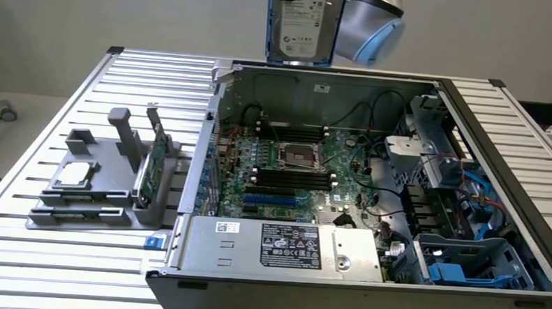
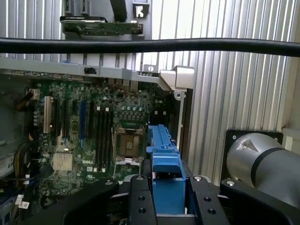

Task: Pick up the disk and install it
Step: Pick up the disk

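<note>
The disk (image 1: pixel 300 24) hangs upright high above the far wall of the open computer case (image 1: pixel 192 193); its white label and blue carrier edge face the exterior camera. The arm's grey and blue wrist joint (image 1: pixel 370 26) sits right beside it. In the wrist view my gripper (image 2: pixel 166 187) is shut on the disk's blue carrier (image 2: pixel 164 154), with a black finger (image 2: pixel 140 199) pressed against each side. Below the carrier lies the motherboard (image 2: pixel 89 126) with its CPU socket (image 2: pixel 127 143).
Inside the case are a power supply (image 1: pixel 282 245) at the front and a blue drive bay (image 1: pixel 466 267) at the exterior view's right. A grey holder (image 1: pixel 93 188) on the slatted table carries a square chip (image 1: pixel 74 175) and an upright green card (image 1: pixel 150 166). A black cable (image 2: pixel 150 45) crosses the wrist view.
</note>
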Controlling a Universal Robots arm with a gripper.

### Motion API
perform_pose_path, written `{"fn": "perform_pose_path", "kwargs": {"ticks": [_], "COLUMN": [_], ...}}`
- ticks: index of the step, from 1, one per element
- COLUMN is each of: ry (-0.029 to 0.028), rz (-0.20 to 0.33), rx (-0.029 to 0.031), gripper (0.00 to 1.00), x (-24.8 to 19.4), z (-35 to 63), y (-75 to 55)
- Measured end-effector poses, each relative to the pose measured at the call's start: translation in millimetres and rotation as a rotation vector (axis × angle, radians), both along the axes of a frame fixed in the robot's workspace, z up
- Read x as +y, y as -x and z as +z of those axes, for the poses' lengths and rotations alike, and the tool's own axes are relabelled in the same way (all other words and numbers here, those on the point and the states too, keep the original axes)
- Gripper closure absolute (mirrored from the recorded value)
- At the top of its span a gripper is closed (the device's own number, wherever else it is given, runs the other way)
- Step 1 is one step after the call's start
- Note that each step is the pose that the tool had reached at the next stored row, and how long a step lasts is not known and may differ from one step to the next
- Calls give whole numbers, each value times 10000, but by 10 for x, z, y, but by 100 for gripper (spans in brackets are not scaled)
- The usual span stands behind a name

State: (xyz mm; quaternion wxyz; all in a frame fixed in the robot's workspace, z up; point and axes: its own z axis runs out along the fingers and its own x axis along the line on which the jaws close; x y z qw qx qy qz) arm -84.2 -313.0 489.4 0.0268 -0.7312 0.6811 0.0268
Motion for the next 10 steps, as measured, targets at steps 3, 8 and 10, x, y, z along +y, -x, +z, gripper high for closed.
{"fn": "perform_pose_path", "kwargs": {"ticks": [3,8,10], "ry": [-1,0,-1], "rz": [0,1,0], "rx": [-1,0,0], "gripper": [67,67,67], "x": [-37,-117,-151], "z": [-3,-11,-14], "y": [-134,-344,-433]}}
